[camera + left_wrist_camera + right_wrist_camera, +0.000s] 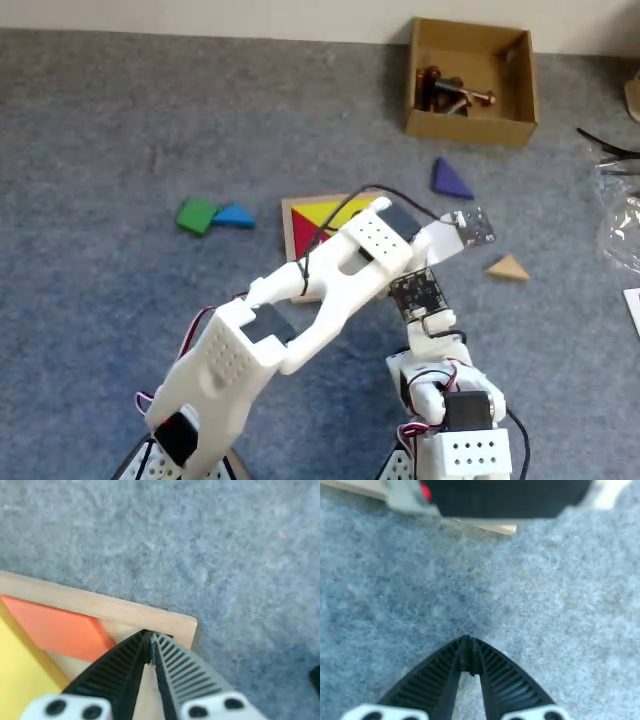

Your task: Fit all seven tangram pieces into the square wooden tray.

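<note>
Standing nearest: the white right arm (pixel 460 450), base at the table's near edge, links folded up tight above it, wrist tipped downward
Right gripper (pixel 468 641): aimed down at the grey felt-like table cover (pixel 560 605), black ribbed jaws pressed tip to tip with nothing between them
Left arm (pixel 290 330): white, base at the near left, stretched out long on a diagonal away and to the right, elbow only slightly bent, forearm crossing above the tray's near right part
Left gripper (pixel 150 636): pointing down into the tray, jaws closed together at the tips and empty, tips over the bare wood just inside one corner of the rim; contact with the tray floor cannot be judged
Square wooden tray (pixel 288 228): flat on the cover in the middle of the table, partly under the left arm
Inside the tray: large yellow triangle (pixel 335 212) and, right next to it, an orange-red flat piece (pixel 55 627) lying along the rim
Left of the tray: green square block (pixel 196 215) just beside a small blue triangle (pixel 236 215), both loose on the cover
Right of the tray: pale tan wooden triangle (pixel 508 268), loose, well apart from the tray
Farther off: dark purple triangle (pixel 452 180), loose, between the tray and the box
Farthest: open cardboard box (pixel 465 128) at the far edge, brown odds and ends inside
</note>
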Robot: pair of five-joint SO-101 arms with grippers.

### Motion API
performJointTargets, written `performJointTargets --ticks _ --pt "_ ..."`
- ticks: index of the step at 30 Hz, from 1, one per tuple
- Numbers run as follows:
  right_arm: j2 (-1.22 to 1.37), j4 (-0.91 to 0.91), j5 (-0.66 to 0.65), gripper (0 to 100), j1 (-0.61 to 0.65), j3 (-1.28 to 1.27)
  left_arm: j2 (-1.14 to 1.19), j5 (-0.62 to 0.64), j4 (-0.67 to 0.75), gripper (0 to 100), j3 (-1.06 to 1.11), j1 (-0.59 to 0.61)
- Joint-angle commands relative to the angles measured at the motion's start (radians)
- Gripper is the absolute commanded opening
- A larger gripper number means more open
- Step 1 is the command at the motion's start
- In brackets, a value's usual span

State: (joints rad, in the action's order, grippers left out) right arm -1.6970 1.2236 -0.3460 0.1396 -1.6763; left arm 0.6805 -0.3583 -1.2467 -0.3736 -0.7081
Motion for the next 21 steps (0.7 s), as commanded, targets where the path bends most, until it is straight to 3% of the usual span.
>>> performJointTargets --ticks 1,7,13,21 --pt "-0.013 -0.03 0.002 0.5 0.007 -0.119 -0.007 -0.066 0.018 0 -0.041 0.035" --pt "-0.013 -0.03 0.002 0.5 0.007 -0.119 -0.008 -0.071 0.021 0 -0.041 0.059" --pt "-0.013 -0.03 0.002 0.5 0.007 -0.119 -0.007 -0.183 0.025 0 -0.041 0.079" --pt "-0.013 -0.03 0.002 0.5 0.007 -0.119 -0.007 -0.187 0.104 0 -0.039 0.117"
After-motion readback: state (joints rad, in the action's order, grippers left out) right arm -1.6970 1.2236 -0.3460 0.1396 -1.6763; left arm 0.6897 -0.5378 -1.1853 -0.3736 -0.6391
